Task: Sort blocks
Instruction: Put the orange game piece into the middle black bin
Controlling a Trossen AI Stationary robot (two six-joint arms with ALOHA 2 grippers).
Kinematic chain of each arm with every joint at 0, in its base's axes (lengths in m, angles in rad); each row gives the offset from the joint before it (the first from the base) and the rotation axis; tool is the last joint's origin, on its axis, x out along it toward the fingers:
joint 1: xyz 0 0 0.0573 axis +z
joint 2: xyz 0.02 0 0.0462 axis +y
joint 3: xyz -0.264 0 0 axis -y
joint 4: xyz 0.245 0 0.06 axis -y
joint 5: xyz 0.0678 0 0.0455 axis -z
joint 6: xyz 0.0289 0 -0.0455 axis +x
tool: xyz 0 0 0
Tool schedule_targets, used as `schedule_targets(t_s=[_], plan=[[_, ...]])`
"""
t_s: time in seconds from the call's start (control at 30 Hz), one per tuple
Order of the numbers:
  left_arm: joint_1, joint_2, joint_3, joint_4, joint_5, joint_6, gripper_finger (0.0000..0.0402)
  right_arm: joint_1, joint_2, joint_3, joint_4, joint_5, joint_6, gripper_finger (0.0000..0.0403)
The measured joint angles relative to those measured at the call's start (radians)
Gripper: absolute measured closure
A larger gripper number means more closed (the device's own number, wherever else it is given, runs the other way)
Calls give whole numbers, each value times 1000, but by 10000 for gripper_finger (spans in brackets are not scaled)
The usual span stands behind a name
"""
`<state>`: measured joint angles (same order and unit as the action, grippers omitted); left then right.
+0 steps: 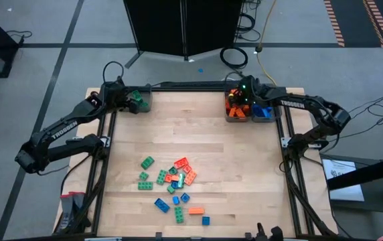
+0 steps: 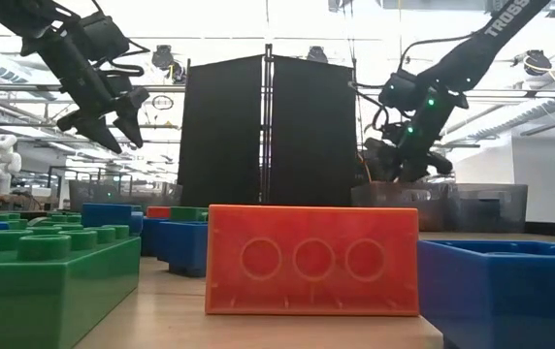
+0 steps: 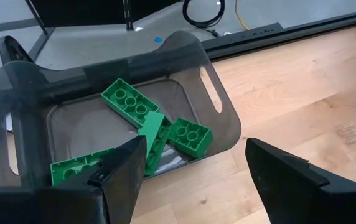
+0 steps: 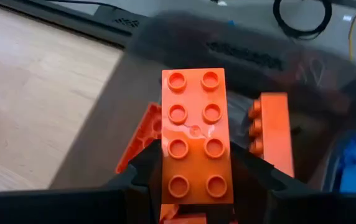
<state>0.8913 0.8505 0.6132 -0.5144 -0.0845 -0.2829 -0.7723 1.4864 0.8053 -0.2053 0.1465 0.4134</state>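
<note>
The right tool (image 4: 193,186) pinches a long orange studded plastic brick (image 4: 195,140) over the grey bin (image 1: 236,107) of orange bricks at the wooden worktop's (image 1: 245,174) far edge. The left tool (image 3: 190,180), fingers spread and empty, hangs above the grey bin (image 3: 224,118) holding green bricks (image 3: 128,102). Mixed loose bricks (image 1: 175,184) lie on the near half of the worktop.
</note>
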Motion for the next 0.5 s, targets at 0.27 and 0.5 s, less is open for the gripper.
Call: schedule_targets(t_s=[0.27, 0.5], plan=[[0, 0, 0, 0, -3, -1, 125, 0, 0, -68, 65, -22, 26, 284], [0, 0, 0, 2, -3, -3, 125, -14, 0, -73, 68, -21, 28, 284]])
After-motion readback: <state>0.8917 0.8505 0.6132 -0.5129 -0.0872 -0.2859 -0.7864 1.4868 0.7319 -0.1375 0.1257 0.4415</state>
